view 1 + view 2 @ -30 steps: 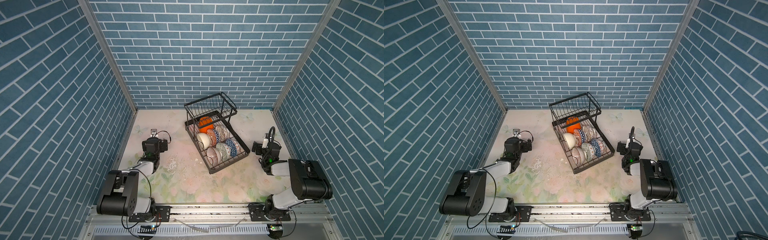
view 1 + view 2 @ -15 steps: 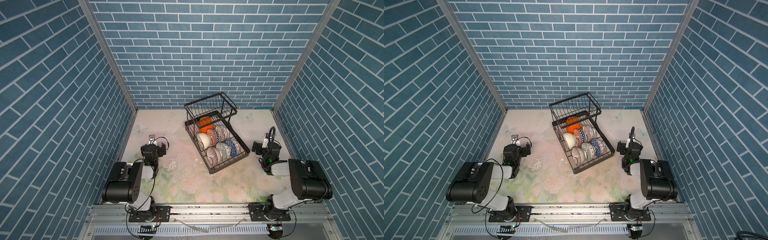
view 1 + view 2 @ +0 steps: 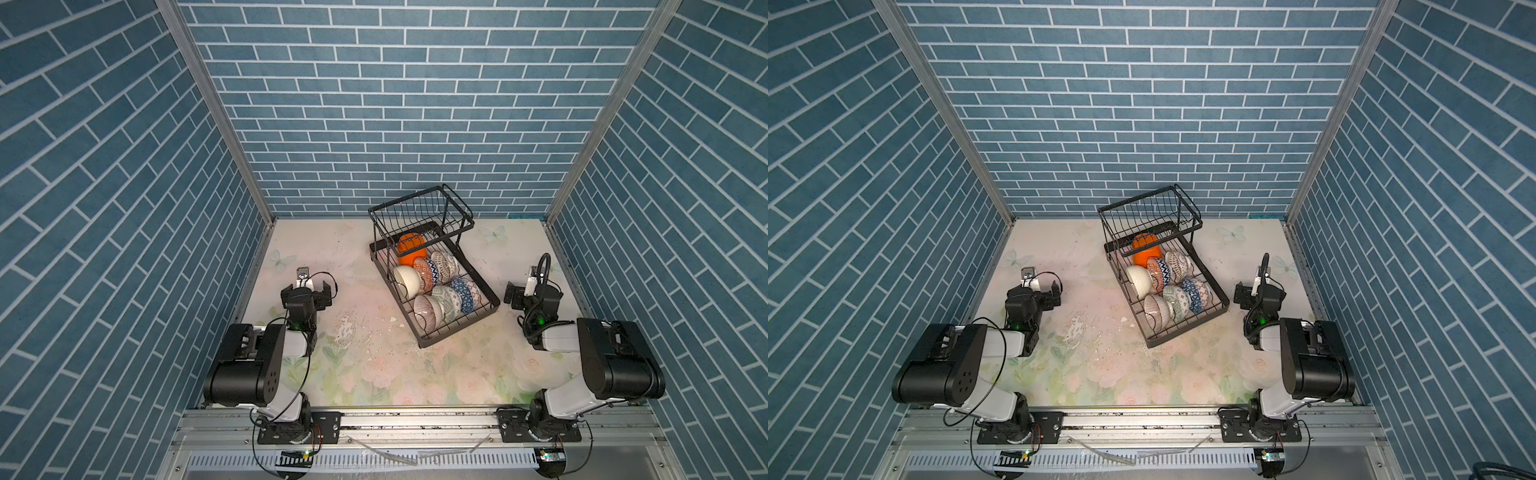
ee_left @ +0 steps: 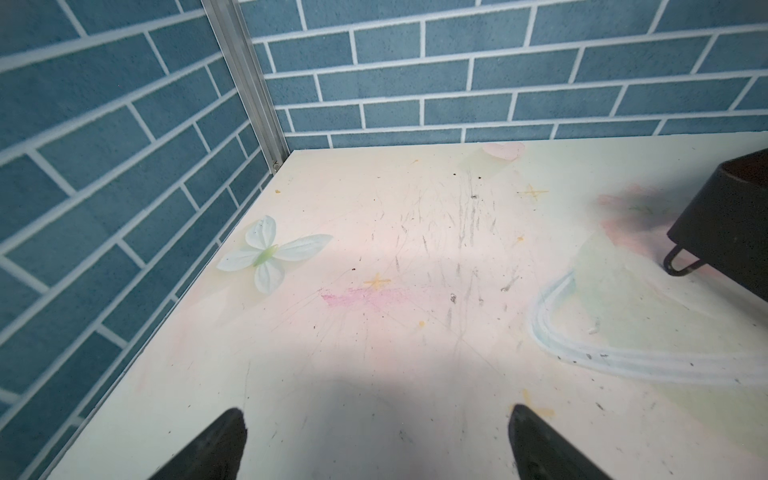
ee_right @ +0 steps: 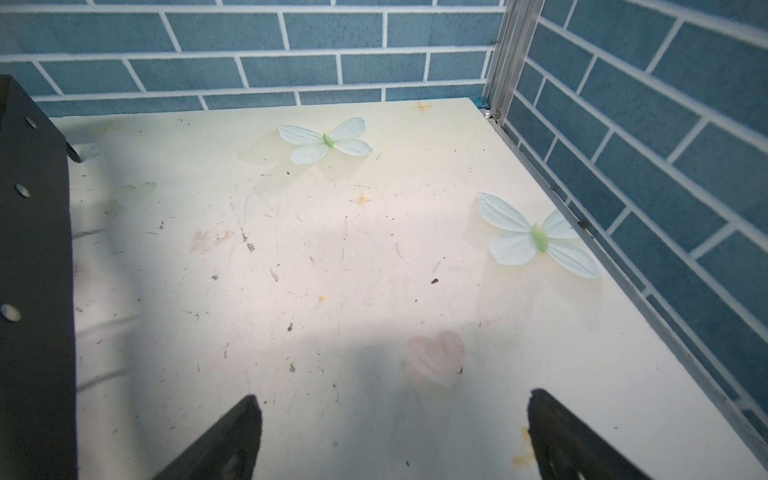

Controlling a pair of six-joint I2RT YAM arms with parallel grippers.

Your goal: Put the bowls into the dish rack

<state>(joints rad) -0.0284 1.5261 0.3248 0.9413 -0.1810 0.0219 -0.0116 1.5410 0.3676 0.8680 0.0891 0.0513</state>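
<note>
The dish rack [image 3: 459, 327] [image 3: 1190, 327] stands on the floral-print table [image 3: 374, 374], just beyond the table centre toward 1 o'clock in both top views. Its long axis runs from 11 o'clock to 5 o'clock. The raised basket [image 3: 419, 214] sits at the 11 o'clock end and holds nothing visible. The bowls are all in the lower tray, standing on edge in two rows. The plain orange bowl [image 3: 409, 249] lies partly under the raised basket. At its 6 o'clock is the cream bowl [image 3: 407, 280], and the patterned bowls [image 3: 440, 265] of that row continue toward 3 o'clock. The second row [image 3: 446, 301] occupies the 5 o'clock end of the tray. No bowl is visible on the table outside the rack. The left gripper [image 3: 307, 290] hangs low over the table at 9 o'clock of the rack, well apart from it. Its jaws are spread wide, and in the left wrist view only bare table shows between the two fingertips [image 4: 232, 419]. The right gripper [image 3: 534, 291] hangs low at 3 o'clock of the rack, near the tray's edge but not touching it. Its jaws are likewise spread wide, and in the right wrist view the fingertips [image 5: 251, 409] grasp nothing.
</note>
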